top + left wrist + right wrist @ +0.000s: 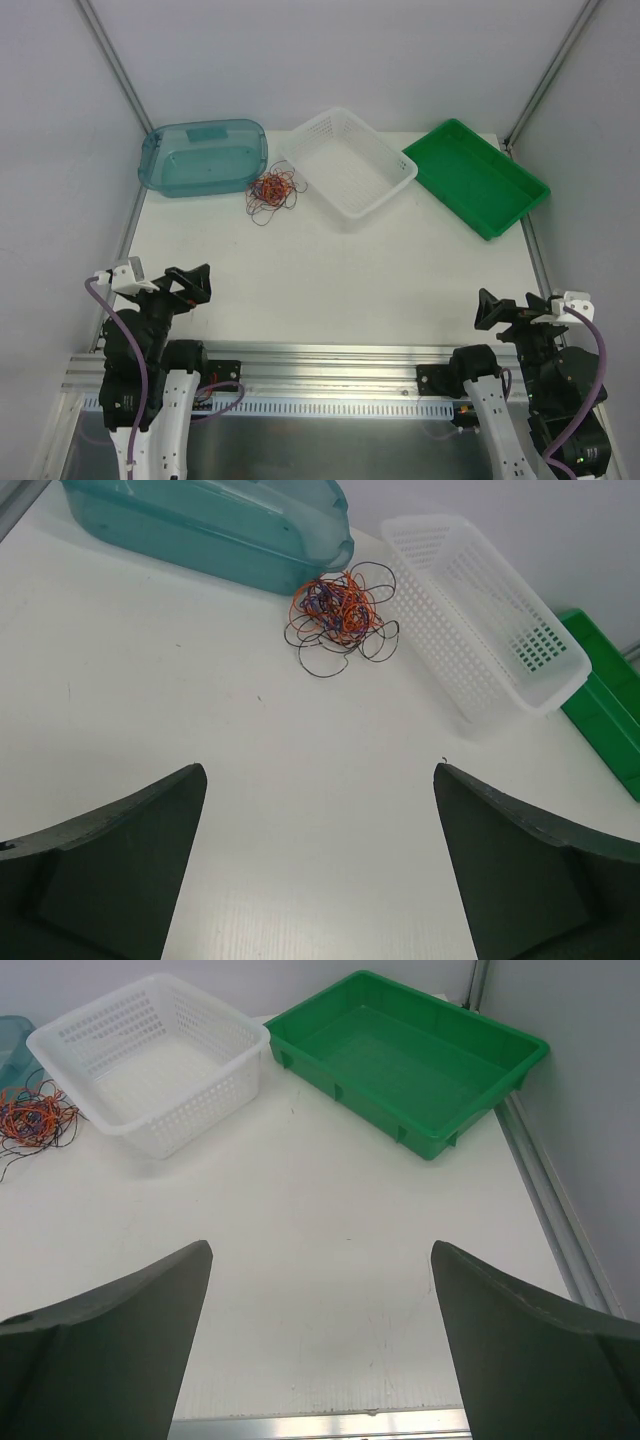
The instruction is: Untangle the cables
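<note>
Top external view, read from the left: the left gripper point(190, 283) sits high by its base at the near edge, its jaws spread wide with nothing between them. At the far side of the table point(330, 280) lies a teal tub point(205, 155). Just beside its right end rest the cables point(272, 192), a small loose knot of thin orange and dark wire lying flat on the surface, with a few loops straying outward. The knot is probably very light and limp (a pinch on the dense middle would likely lift the whole clump at once), so the stray loops on its near side look like the better place to grip and draw apart. The white basket point(350, 165) stands just right of the knot, so tub and basket hem it in on both sides, while the near side is open. Further right sits a green tray point(475, 180), right next to the basket. The right gripper point(492, 310) is likewise high by its base, jaws apart and holding nothing.
</note>
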Available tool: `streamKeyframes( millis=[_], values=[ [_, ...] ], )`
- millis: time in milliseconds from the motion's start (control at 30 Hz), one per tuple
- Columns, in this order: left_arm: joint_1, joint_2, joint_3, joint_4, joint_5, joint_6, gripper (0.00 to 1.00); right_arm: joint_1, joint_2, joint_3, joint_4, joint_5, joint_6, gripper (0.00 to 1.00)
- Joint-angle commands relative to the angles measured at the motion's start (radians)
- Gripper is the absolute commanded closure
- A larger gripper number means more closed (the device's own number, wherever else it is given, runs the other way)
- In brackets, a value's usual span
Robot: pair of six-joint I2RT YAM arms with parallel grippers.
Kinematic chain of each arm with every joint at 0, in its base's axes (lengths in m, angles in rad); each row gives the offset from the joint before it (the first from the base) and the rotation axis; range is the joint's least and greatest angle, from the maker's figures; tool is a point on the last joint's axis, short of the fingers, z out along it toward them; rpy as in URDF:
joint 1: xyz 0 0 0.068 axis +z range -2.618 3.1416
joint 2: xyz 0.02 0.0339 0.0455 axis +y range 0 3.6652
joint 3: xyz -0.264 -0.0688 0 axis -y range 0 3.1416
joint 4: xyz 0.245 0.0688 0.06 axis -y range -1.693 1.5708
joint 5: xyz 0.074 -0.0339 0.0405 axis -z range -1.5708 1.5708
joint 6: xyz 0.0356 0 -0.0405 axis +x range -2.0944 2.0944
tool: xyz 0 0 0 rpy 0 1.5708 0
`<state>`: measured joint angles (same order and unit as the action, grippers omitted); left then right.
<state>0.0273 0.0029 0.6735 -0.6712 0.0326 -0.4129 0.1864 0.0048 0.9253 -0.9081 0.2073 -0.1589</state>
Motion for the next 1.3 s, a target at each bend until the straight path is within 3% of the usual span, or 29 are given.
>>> streamKeyframes(
  millis=[0,267,367,467,567,733,833,1033,1267],
  values=[
    [0.006,-0.162,-0.012,0.027,-0.008,-0.032,0.01,-0.005,-0.184,0.004,0.038,0.026,0.004,0.03],
    [0.005,-0.026,-0.055,0.051,-0.049,-0.133,0.01,-0.004,-0.103,0.029,0.051,-0.106,0.048,0.03],
    [0.005,0.112,-0.11,0.108,-0.051,-0.231,0.01,-0.005,-0.007,0.02,0.043,-0.17,0.114,0.03],
    [0.005,0.3,-0.132,0.206,0.079,-0.314,0.01,-0.007,0.128,0.006,0.038,-0.265,0.156,0.03],
    [0.005,0.511,-0.109,0.286,0.167,-0.348,0.01,-0.005,0.239,-0.006,0.049,-0.444,0.156,0.03],
    [-0.001,0.799,-0.06,0.464,0.21,-0.388,0.01,-0.007,0.31,-0.057,0.097,-0.569,0.219,0.03],
    [-0.026,0.955,0.007,0.542,0.152,-0.399,0.01,-0.005,0.301,-0.092,0.129,-0.585,0.251,0.03],
    [-0.185,1.317,0.239,0.605,-0.057,-0.411,0.01,-0.007,0.299,-0.12,0.152,-0.572,0.239,0.03],
    [-0.277,1.664,0.497,0.61,-0.276,-0.403,0.01,-0.004,0.302,-0.141,0.207,-0.618,0.243,0.03]
  ],
)
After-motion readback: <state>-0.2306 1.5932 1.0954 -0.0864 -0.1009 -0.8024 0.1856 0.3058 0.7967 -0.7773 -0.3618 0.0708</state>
